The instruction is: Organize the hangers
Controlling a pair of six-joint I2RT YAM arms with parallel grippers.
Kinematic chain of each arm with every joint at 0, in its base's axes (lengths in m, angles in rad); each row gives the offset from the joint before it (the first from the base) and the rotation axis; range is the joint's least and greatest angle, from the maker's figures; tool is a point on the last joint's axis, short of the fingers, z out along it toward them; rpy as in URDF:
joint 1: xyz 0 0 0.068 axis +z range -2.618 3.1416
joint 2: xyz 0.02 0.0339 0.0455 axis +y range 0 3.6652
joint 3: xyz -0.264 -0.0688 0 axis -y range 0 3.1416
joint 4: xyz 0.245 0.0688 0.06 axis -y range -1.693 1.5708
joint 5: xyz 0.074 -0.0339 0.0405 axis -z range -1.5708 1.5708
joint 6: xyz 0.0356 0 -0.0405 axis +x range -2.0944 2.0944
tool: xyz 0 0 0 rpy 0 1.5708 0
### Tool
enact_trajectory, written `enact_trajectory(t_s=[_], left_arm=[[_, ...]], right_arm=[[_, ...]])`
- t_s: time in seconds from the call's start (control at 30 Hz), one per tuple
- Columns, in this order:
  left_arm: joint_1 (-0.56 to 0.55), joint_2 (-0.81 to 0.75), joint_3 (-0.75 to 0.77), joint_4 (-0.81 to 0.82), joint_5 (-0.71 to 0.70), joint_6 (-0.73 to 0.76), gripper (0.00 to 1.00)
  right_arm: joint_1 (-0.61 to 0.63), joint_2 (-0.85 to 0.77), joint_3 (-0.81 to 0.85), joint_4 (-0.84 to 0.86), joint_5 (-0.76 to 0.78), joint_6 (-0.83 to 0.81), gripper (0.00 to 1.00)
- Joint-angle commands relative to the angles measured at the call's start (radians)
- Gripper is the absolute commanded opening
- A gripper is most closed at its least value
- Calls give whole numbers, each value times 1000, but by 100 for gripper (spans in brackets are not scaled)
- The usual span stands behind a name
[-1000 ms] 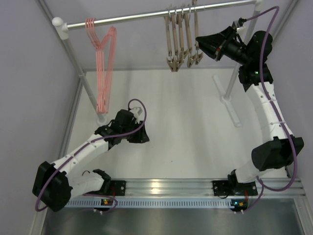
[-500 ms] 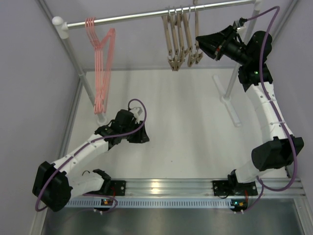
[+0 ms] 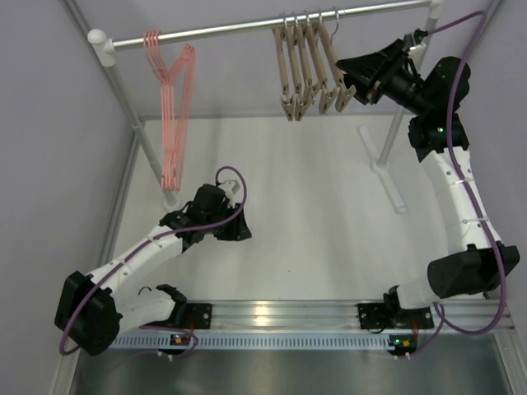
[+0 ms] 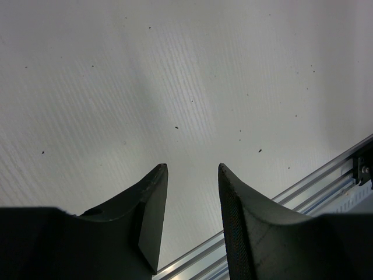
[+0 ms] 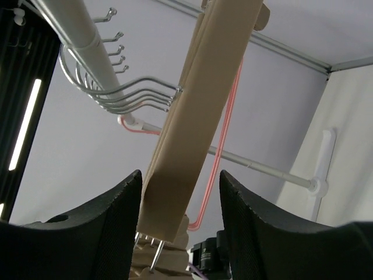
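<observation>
Hangers of thin pink wire (image 3: 170,132) hang at the left of the silver rail (image 3: 230,26); tan wooden hangers (image 3: 300,74) hang at the right. My right jaws sit around one wooden bar (image 5: 186,146); I cannot tell if they squeeze it. My left jaws are part open, holding nothing.

Thin pink wire triangular hangers (image 3: 170,115), bunched near the silver rail's (image 3: 230,29) left end. Five tan wooden bar hangers (image 3: 306,72), hooked together further right.

Pale lilac walls (image 3: 41,123) box in a white table (image 3: 313,206) with soft glare; silver rail (image 3: 239,29) on white posts (image 3: 132,115) spans the back, aluminium track (image 3: 280,313) at the near edge.
</observation>
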Motion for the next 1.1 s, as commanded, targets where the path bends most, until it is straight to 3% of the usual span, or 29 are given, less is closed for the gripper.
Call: enact_trajectory(t_s=[0.0, 0.27, 0.47, 0.57, 0.7, 0.83, 1.07], left_arm=[[5, 1, -4, 43, -1, 15, 45], [5, 8, -3, 43, 2, 15, 45], [5, 19, -1, 43, 18, 15, 44], [5, 16, 1, 43, 30, 16, 44], [5, 4, 1, 41, 45, 21, 44], [5, 5, 8, 41, 71, 19, 44], [3, 22, 20, 43, 84, 6, 43]], right_arm=[[-25, -87, -22, 5, 14, -52, 53], [-167, -294, -280, -47, -13, -196, 54], [-199, -518, -496, -326, 92, -513, 61], [-199, -656, -661, -411, 167, -640, 74], [-199, -875, -920, -448, 234, -722, 99], [-199, -1003, -1042, -460, 249, -763, 99], [-199, -1076, -1081, -503, 277, -799, 99]])
